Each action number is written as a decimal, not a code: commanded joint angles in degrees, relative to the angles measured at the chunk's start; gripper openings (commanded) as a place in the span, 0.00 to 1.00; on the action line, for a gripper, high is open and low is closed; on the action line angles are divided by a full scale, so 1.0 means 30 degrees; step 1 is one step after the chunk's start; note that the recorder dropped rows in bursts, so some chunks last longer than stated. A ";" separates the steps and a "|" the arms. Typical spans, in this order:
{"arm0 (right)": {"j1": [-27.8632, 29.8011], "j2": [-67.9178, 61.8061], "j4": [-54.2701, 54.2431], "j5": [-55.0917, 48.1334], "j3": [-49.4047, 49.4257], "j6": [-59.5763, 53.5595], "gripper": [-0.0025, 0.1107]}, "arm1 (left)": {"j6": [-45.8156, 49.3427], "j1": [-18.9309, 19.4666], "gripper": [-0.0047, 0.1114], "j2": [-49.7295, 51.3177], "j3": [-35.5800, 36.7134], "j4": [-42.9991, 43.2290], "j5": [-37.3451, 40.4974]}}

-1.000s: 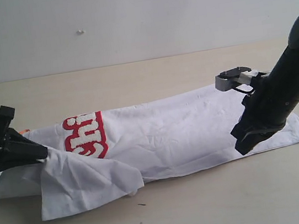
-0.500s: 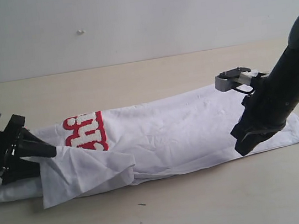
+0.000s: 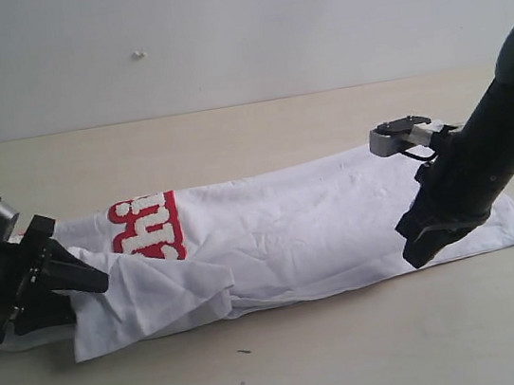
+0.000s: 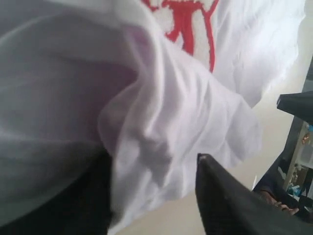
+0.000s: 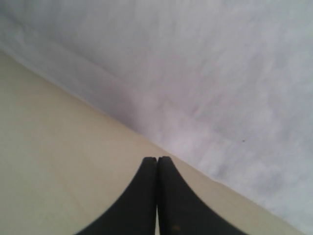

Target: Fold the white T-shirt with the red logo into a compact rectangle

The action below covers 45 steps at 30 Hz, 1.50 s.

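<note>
The white T-shirt (image 3: 319,222) lies on the table as a long narrow strip, the red logo (image 3: 147,229) showing near its left end. A loose flap (image 3: 157,297) is bunched over the strip's left front. My left gripper (image 3: 79,289) sits low at that end, open. In the left wrist view its fingers (image 4: 220,196) stand wide apart, with rumpled T-shirt cloth (image 4: 161,98) between them and part of the red logo (image 4: 188,24) beyond. My right gripper (image 3: 417,251) hangs at the strip's right front edge. It is shut on nothing (image 5: 157,159), over bare table beside the T-shirt (image 5: 220,73).
The beige table (image 3: 310,367) runs in front of and behind the shirt, up to a pale wall (image 3: 235,33). A small dark speck (image 3: 244,351) lies near the front. Dark equipment (image 4: 298,161) shows at the edge of the left wrist view.
My left gripper came down towards the table and opened. The flap it held up has dropped and bunched on the shirt's left end. The right arm has not moved.
</note>
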State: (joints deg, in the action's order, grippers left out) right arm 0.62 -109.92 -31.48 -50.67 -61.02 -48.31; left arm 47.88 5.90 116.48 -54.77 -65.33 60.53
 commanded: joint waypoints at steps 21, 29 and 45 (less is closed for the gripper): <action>0.0030 0.0005 -0.0315 -0.0130 0.0039 -0.0006 0.02 | 0.2492 -0.0257 0.04 0.0076 0.0040 -0.9341 0.3144; 0.0030 0.0005 -0.0362 -0.0130 0.0039 -0.0006 0.02 | 0.3699 -0.0495 0.38 0.0076 0.0040 -1.0983 0.1256; 0.0030 0.0005 -0.0358 -0.0026 0.0039 -0.0006 0.02 | 0.4473 -0.0981 0.54 0.0344 -0.1243 -1.1541 0.1124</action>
State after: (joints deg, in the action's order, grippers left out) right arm 0.62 -109.92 -32.07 -50.76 -61.02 -48.31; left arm 60.67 4.04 116.95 -56.91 -99.08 63.41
